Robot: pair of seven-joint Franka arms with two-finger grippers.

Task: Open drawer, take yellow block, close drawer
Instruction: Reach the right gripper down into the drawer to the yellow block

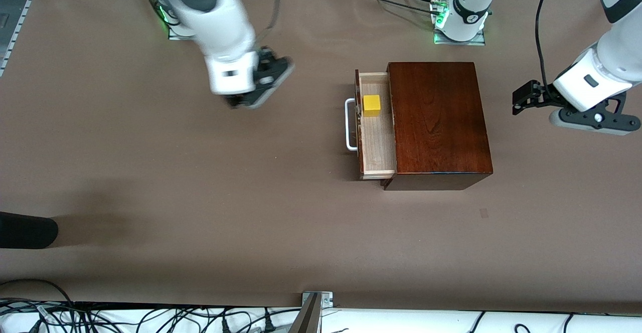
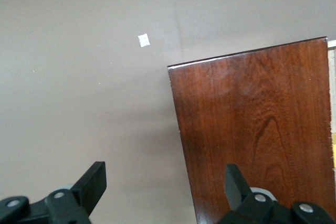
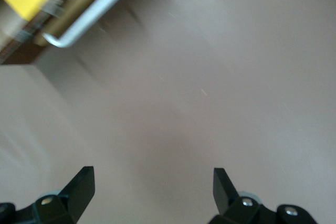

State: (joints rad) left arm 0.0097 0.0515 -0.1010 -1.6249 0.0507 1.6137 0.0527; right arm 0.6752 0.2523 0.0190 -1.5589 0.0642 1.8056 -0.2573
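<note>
Just one yellow block [image 1: 371,105], one drawer [image 1: 376,137]

Drawer [image 1: 377,145] pulled out of wooden box [image 1: 437,117] toward right arm's end, tray open from above. Yellow block [image 1: 371,105] alone in tray, bare floor around it, tray walls close beside. White handle [image 1: 350,125] sticks out from drawer front. Right gripper [image 1: 261,85] over bare table [image 1: 175,172], fingers spread wide, table between it and handle unobstructed. Left gripper [image 1: 526,97] spread too, waits over table at box's closed end; box top flat, bare.
</note>
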